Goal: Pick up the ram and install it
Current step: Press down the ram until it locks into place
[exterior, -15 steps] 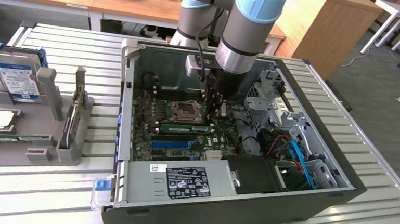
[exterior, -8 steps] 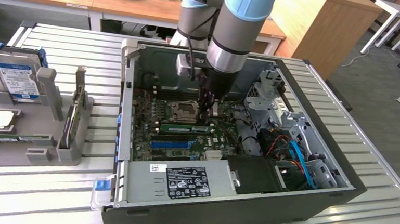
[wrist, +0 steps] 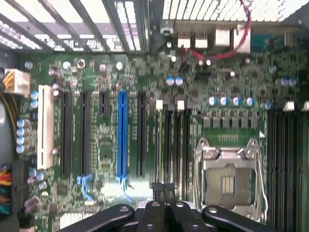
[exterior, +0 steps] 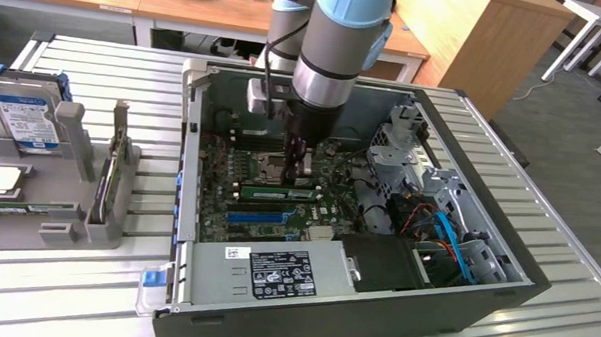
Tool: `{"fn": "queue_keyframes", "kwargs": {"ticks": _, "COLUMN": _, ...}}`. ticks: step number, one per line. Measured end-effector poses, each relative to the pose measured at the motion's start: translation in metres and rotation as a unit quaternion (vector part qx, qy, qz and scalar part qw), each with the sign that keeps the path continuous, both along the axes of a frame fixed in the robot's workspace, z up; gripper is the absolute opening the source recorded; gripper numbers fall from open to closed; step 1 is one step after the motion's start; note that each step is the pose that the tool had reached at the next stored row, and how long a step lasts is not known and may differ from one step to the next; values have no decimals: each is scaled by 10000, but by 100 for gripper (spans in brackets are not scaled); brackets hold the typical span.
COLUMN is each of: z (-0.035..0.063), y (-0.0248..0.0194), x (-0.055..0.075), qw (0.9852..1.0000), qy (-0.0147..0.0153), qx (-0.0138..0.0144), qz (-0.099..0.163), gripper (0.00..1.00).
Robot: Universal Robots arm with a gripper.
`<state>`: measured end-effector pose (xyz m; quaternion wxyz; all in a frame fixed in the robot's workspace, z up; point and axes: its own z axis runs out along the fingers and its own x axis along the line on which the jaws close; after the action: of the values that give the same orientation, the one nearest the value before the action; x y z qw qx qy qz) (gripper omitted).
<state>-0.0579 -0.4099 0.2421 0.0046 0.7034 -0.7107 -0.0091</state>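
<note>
Since the open black PC case (exterior: 502, 294) lies on its side on the slatted metal table (exterior: 550, 184), the green motherboard (exterior: 226, 187) faces up w/ the arm's black gripper (exterior: 298, 167) reaching straight down into it. Ram, a long thin green stick w/ white label (exterior: 281, 192), lies across the board's middle, seemingly in a slot, just under the gripper tip.

Wrist view: fingers (wrist: 165, 209) pressed together, closed on nothing visible, approx. above the dark memory slots (wrist: 173, 145) between the long blue slot (wrist: 122, 133) and silver CPU socket (wrist: 227, 179).

Exterior view high above the open case (exterior: 502, 294); wrist view close over its motherboard (wrist: 106, 145).
</note>
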Motion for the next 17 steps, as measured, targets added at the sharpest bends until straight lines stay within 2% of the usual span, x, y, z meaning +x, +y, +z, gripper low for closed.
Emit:
{"fn": "queue_keyframes", "kwargs": {"ticks": 13, "z": -1, "y": 8, "x": -284, "qw": 10000, "qy": 0, "qx": 0, "qz": 0, "gripper": 11}}
{"fn": "queue_keyframes", "kwargs": {"ticks": 17, "z": -1, "y": 8, "x": -297, "qw": 10000, "qy": 0, "qx": 0, "qz": 0, "gripper": 11}}
